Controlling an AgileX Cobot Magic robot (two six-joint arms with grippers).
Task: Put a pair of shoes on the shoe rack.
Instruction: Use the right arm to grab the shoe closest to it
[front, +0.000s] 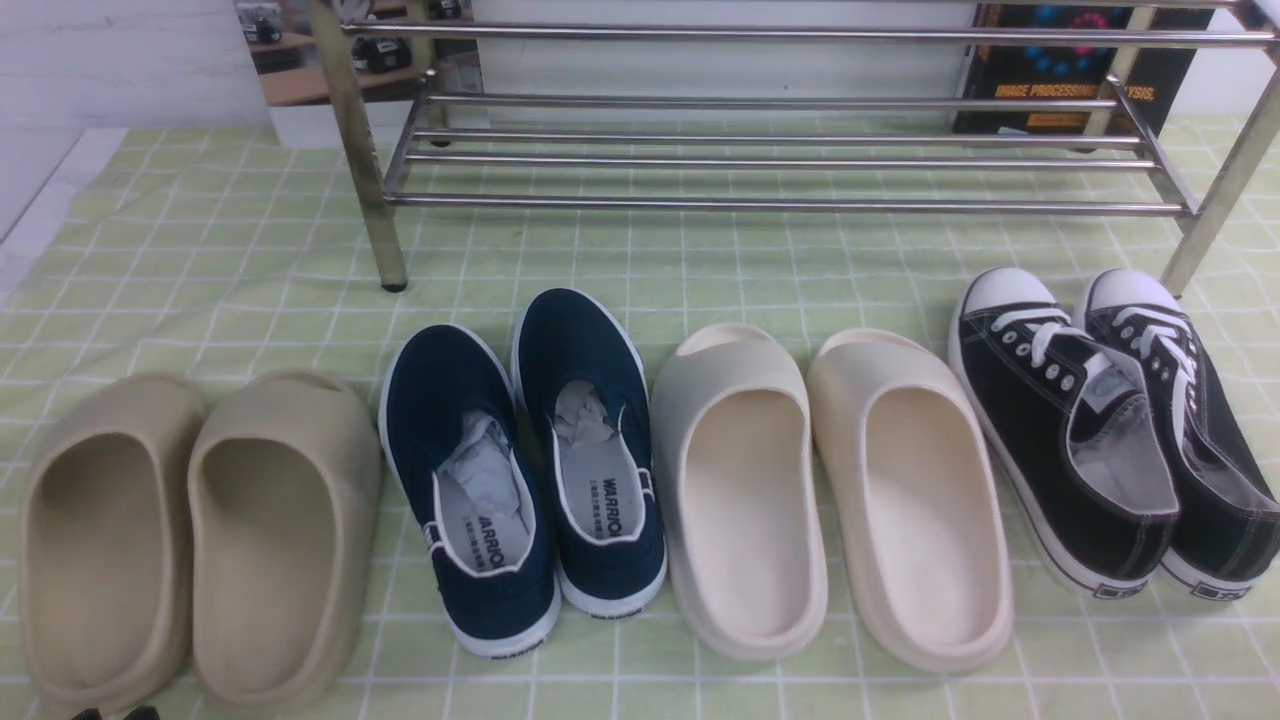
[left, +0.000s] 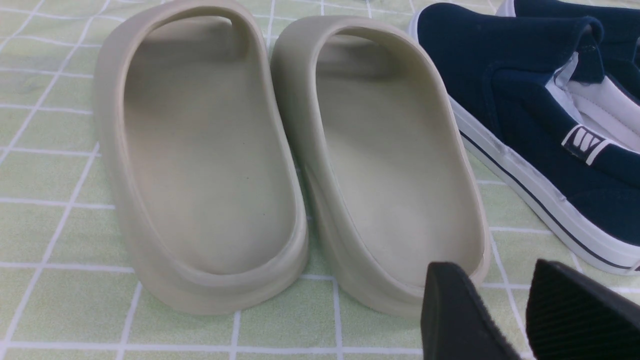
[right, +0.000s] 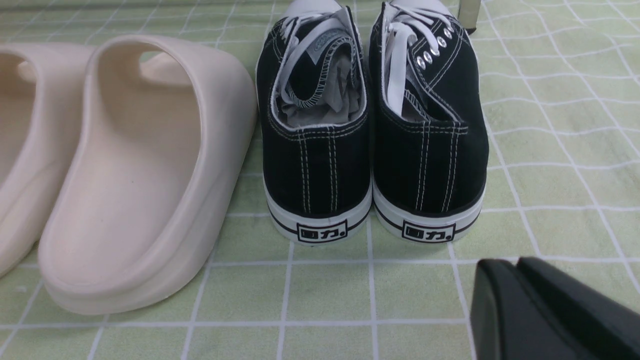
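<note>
The pair of shoes, two black canvas sneakers (front: 1110, 430) with white laces and toe caps, stands side by side at the far right of the cloth, toes toward the shoe rack (front: 780, 160). The right wrist view shows their heels (right: 372, 145) just ahead of my right gripper (right: 515, 267), which is shut with nothing in it and hovers behind them, apart. My left gripper (left: 492, 272) is open and empty, just behind the heel of a beige slide (left: 380, 160). Only a dark tip (front: 110, 713) of the left gripper shows in the front view.
On the green checked cloth stand, from left to right, a pair of beige slides (front: 190, 530), navy WARRIOR slip-ons (front: 530, 460) and cream slides (front: 830, 490). A dark book (front: 1075, 70) leans behind the rack. The rack's right leg (front: 1215, 210) stands close to the sneakers' toes.
</note>
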